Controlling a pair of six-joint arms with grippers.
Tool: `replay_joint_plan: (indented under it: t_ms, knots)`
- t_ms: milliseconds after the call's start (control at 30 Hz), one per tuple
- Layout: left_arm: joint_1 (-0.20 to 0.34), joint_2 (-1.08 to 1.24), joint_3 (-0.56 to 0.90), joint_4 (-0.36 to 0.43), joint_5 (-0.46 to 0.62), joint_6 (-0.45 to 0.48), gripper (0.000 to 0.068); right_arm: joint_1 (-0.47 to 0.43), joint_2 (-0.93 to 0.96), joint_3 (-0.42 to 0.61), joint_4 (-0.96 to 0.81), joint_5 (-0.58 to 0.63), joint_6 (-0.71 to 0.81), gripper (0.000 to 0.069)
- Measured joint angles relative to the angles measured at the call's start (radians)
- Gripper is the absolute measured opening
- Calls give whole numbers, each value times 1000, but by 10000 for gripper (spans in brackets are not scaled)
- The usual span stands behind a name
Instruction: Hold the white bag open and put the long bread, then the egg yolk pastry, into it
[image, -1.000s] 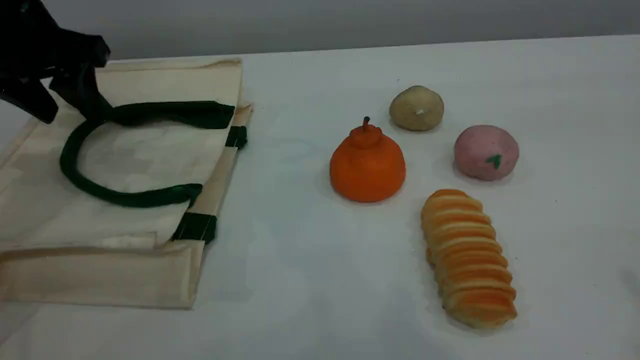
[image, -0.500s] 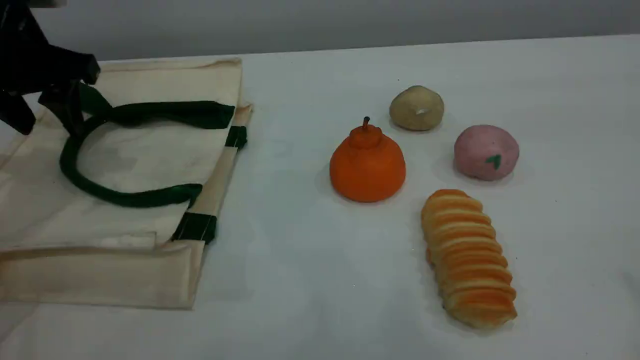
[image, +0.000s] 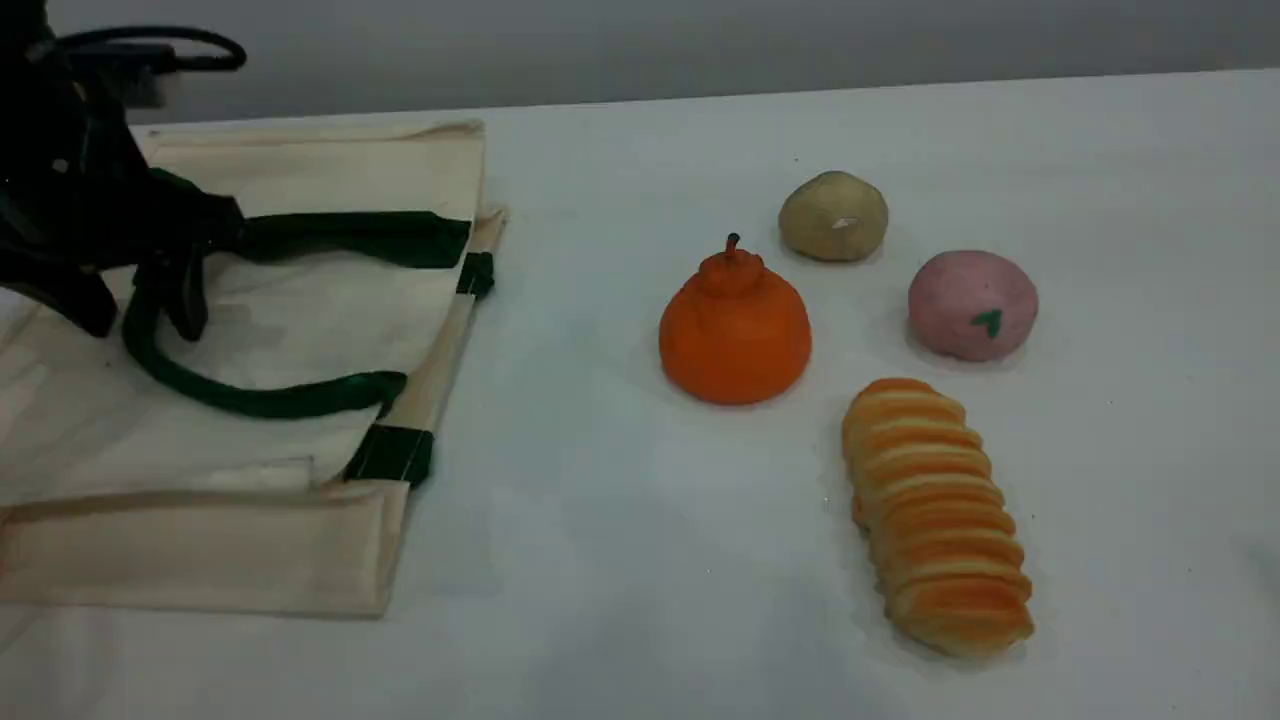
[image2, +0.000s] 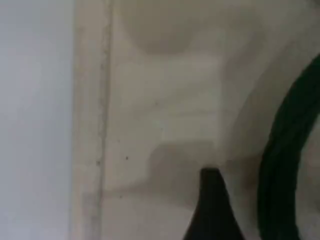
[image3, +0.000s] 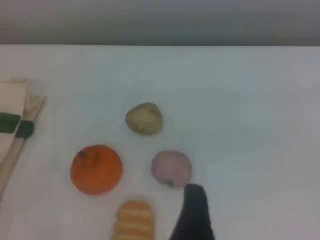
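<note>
The white bag (image: 300, 320) lies flat at the table's left, its dark green handle (image: 260, 400) looped on top. My left gripper (image: 138, 308) is low over the bag's far left part, open, one finger on each side of the handle strap. The left wrist view shows a dark fingertip (image2: 212, 210) over the cream cloth (image2: 165, 100), with the strap (image2: 285, 150) beside it. The long bread (image: 935, 515) lies at the front right. The egg yolk pastry (image: 833, 215) sits behind it. One right fingertip (image3: 194, 210) hangs above the food, holding nothing.
An orange pear-shaped item (image: 735, 330) with a stem stands between the bag and the bread. A pink ball (image: 972, 305) with a green leaf mark lies right of it, next to the pastry. A strip of bare white table (image: 570, 480) separates the bag from the food.
My left gripper has come down onto the bag and now straddles the handle. The handle's far strand has shifted slightly toward the front. The food items have not moved.
</note>
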Motion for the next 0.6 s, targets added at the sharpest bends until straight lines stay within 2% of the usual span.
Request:
replay_joint_plan:
  t_ms: [100,167,233,433,600]
  knots:
    - [0,22,0,0,-4,-28,430,0,0,0,0,0,0,528]
    - [0,29,0,0,-8,-40,391,0,0,0,0,0,0,528]
    - [0,30,0,0,-11,-40,332,0,0,0,0,0,0,528]
    - [1,30,0,0,-18,-40,97,0,0,0,0,0,0,528]
    - [0,21,-39,-1,30,-31,83,0,0,0,0,0,0,528]
